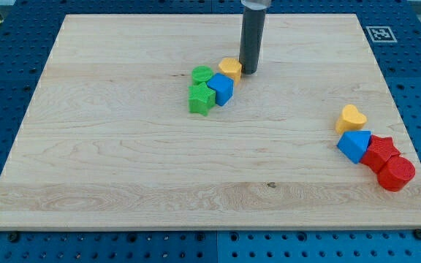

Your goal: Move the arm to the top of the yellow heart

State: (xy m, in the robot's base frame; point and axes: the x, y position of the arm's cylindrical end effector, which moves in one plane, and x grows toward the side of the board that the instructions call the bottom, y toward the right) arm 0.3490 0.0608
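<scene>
Yellow heart [350,117] sat at the board's [123,146] 4 o'clock, touching a blue block [354,145]. My tip [249,71] was way off, beside another yellow block [230,69]; no pincer here, just a rod.

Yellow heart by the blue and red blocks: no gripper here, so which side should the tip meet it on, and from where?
Judging from this view, meet the yellow heart on its upper edge, coming from the view's top. That side is bare board, while the blue block crowds its lower side and the red blocks sit beyond. My tip is far off, beside the yellow block in the middle cluster.
</scene>
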